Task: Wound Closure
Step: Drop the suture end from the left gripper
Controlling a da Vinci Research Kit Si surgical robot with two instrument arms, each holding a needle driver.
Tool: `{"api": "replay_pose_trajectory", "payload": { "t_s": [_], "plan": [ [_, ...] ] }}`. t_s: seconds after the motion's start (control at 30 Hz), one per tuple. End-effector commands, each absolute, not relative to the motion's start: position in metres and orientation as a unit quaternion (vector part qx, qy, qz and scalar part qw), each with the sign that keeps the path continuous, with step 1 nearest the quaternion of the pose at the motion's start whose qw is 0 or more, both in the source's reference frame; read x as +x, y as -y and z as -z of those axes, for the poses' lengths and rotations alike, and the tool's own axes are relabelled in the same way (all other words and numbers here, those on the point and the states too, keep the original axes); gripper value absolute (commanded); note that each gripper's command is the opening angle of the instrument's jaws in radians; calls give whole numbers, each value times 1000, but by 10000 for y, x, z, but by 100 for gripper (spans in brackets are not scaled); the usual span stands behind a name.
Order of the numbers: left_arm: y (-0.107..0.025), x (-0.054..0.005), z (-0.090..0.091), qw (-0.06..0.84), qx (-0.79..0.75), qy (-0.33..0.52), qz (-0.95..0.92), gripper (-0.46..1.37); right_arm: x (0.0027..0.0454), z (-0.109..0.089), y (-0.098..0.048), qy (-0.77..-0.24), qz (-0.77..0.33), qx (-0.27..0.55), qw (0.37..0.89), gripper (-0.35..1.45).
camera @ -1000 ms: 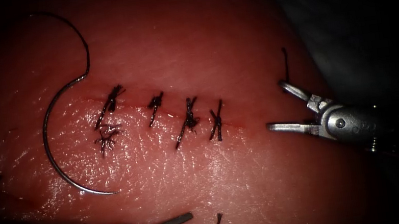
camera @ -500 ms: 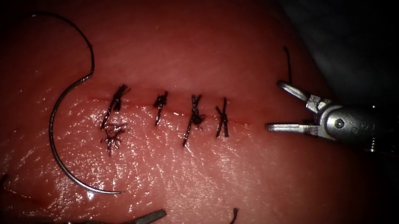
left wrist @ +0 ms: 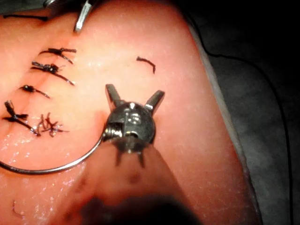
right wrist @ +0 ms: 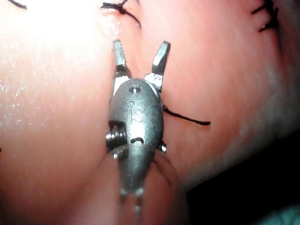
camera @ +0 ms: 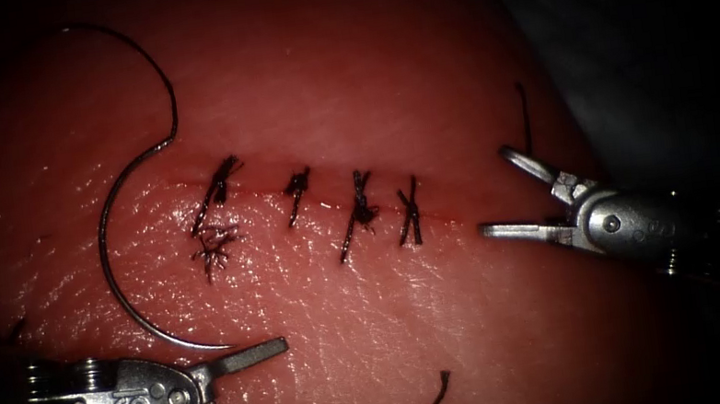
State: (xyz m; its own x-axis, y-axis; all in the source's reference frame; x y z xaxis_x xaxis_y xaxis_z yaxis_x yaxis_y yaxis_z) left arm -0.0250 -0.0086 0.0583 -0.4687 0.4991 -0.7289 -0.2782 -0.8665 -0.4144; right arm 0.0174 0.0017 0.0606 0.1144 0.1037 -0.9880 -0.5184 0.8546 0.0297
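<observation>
Needle loose, both tools empty.
My left tool (camera: 274, 394), jaws wide, holds nothing beside the needle (camera: 114, 276), lying free on the tissue (camera: 490, 343) left of the stitched cut (camera: 323, 202); I'd grip mid-curve, squarely. My right tool (camera: 494, 194) gapes empty.

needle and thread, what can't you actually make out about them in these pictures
- Needle: it lies loose left of the cut; the left tool, jaws open and empty, hides its tip in the left wrist view.
- Thread: in the endoscope view its far end fades into the dark at the tissue's edge.
- Right tool: open, empty; whether it touches the cut end of thread beside it is unclear.
</observation>
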Motion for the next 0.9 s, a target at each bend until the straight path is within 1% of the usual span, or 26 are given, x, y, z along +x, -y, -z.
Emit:
{"api": "replay_pose_trajectory", "payload": {
  "t_s": [0.03,0.23,0.37,0.5,0.57,0.7,0.77,0.8,0.9],
  "plan": [
    [86,-250,-583,230,-460,117,-849,72,173,-606,-17,-631,-212,-162,729,131],
    [69,-244,-572,218,-463,109,-852,86,173,-606,-17,-631,-212,-162,729,131],
    [56,-238,-565,209,-464,105,-854,91,175,-606,-17,-631,-214,-161,728,130],
    [43,-231,-557,202,-466,102,-855,93,180,-603,-17,-635,-226,-128,728,127],
    [36,-226,-553,200,-467,102,-855,95,185,-599,-17,-637,-211,-81,737,123],
    [29,-220,-548,192,-468,100,-856,97,195,-589,-17,-622,-201,-37,756,117],
    [25,-216,-546,190,-471,97,-856,97,199,-585,-18,-626,-195,-24,755,119],
    [21,-214,-544,190,-473,96,-855,97,201,-581,-19,-629,-191,-17,753,124],
    [12,-211,-540,183,-474,91,-856,96,206,-570,-24,-636,-183,-1,749,129]
  ]
}}
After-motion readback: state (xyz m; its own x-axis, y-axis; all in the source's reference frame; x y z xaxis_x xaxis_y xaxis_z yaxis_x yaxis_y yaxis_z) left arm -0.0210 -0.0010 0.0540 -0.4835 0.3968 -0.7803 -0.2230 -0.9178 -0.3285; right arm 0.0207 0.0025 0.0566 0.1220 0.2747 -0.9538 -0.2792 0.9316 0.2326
